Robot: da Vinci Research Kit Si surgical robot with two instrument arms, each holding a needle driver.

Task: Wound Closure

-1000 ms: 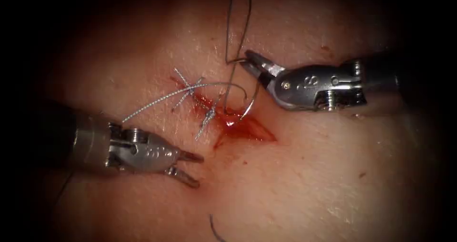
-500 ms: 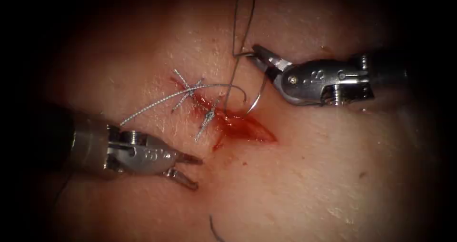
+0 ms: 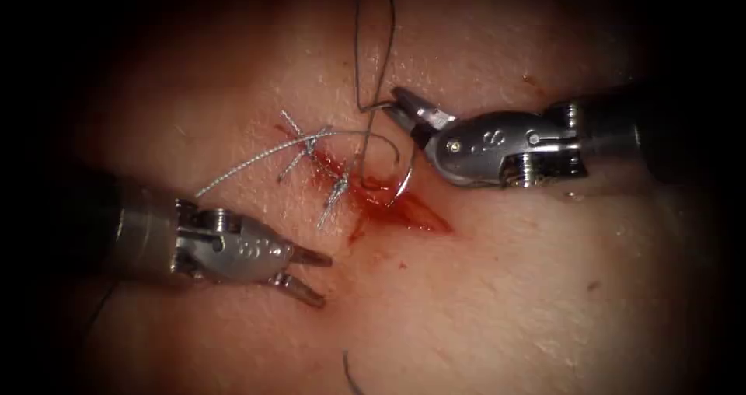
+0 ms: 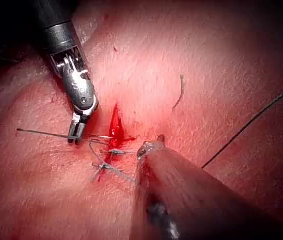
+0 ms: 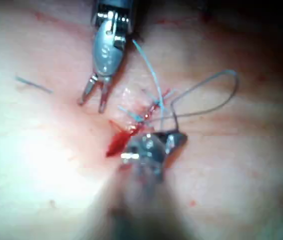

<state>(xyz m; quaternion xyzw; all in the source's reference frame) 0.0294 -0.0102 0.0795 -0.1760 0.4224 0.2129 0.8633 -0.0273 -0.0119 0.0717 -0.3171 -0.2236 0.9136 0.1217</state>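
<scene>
endoscope: above-front | wrist views: close along shafts | shared: cut (image 3: 388,204)

My left tool (image 3: 307,273) hangs open over bare tissue (image 3: 505,302) left of the cut (image 3: 392,208), with open room below and right of it. Above it, stitches (image 3: 311,150) and a pale thread tail (image 3: 256,162) cross the path. My right tool (image 3: 398,103) grips the needle (image 3: 404,179), whose curve and looping thread (image 3: 365,45) crowd the cut's upper end.

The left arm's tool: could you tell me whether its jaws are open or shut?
Open. The left arm's tool shows two jaws spread apart, holding nothing, left of the cut.
</scene>
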